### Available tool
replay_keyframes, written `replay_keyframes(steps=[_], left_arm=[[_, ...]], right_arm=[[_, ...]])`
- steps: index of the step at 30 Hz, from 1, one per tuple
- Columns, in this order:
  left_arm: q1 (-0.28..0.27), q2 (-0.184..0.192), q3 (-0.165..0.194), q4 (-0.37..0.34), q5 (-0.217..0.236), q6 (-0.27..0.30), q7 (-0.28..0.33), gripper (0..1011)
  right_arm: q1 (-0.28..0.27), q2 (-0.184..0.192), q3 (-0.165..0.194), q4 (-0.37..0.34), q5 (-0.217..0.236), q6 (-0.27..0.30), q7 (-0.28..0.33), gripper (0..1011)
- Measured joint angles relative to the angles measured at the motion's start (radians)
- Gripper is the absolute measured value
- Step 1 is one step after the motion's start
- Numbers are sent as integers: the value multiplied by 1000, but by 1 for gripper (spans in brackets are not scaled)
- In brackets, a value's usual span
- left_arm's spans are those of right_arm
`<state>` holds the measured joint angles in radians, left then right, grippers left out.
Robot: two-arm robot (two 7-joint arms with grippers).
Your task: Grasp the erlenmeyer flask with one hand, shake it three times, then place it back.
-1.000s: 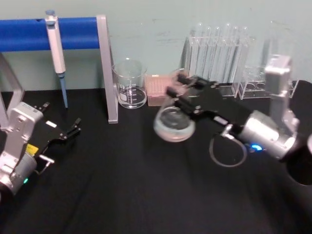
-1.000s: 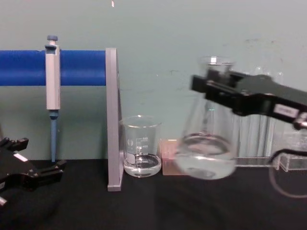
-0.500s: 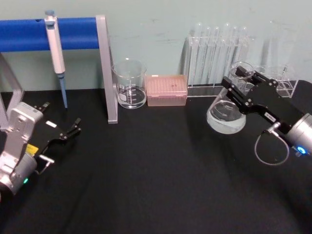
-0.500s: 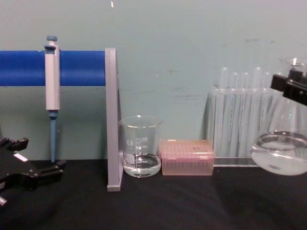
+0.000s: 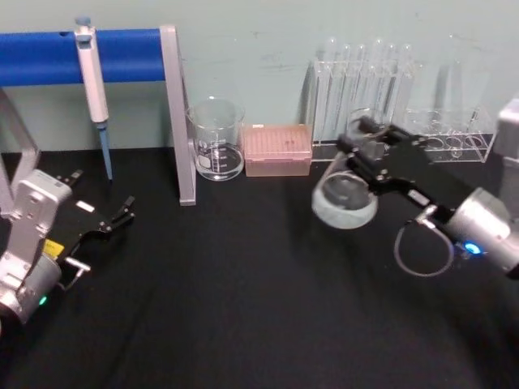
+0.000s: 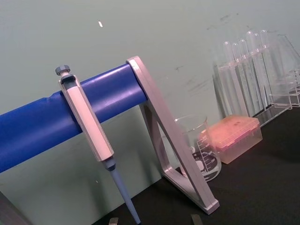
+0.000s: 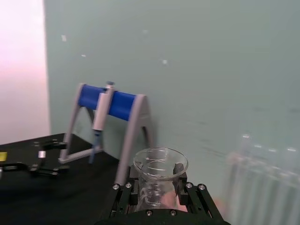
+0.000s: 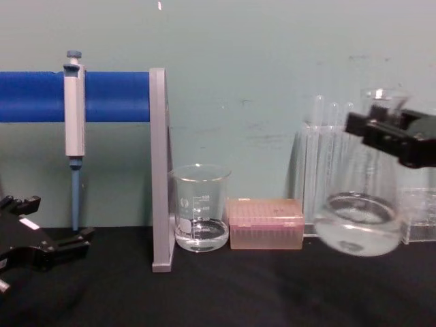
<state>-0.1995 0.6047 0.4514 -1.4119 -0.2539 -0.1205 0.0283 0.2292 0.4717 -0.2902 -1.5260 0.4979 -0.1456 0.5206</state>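
Between the jaws of the right gripper (image 5: pixel 369 148) hangs the erlenmeyer flask (image 5: pixel 345 201), held by its neck with the wide base below and ahead of the jaws. It is tilted and, judging from the chest view, lifted clear of the bench (image 5: pixel 243 324).

The change is a swing. A second ago the jaws had carried the flask inward, in front of the pink tip box (image 5: pixel 277 150). Half a second ago they had flung it far out to the robot's right, and now it is partway back, in front of the test-tube rack (image 5: pixel 361 89). That reads as the shake in full course — at least one stroke out and one returning (how many of the three are done cannot be counted from here). Setting it back down is still to come.

The right jaws are clamped on the glass just under the flared rim. In the right wrist view one jaw sits on either side of the neck, with the rim standing above them. They touch nothing else. A shallow pool of clear liquid lies in the base and looks disturbed. The rack stands near, just beyond the jaws — the thing to mind on the next stroke — while the beaker (image 5: pixel 215 146) is well off to their left.

The left gripper (image 5: pixel 122 212) is parked far across the bench from the working jaws, its own jaws apart with nothing in them.
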Motion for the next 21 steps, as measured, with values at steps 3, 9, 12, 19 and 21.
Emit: replay_keyframes(steps=[3,9,12,19,21], left_arm=[[0,0,0,0,0,0,0,1001],[0,0,0,0,0,0,0,1001],[0,0,0,0,0,0,0,1001],[0,0,0,0,0,0,0,1001],[0,0,0,0,0,0,0,1001]], right_arm=[[27,-18,-30,20,3,2,34,459],[70,-45,-89,51,11,5,89,458],[90,-56,-119,63,15,7,116,458],[121,-68,-169,82,22,8,146,458],[125,-68,-174,84,23,7,148,459]])
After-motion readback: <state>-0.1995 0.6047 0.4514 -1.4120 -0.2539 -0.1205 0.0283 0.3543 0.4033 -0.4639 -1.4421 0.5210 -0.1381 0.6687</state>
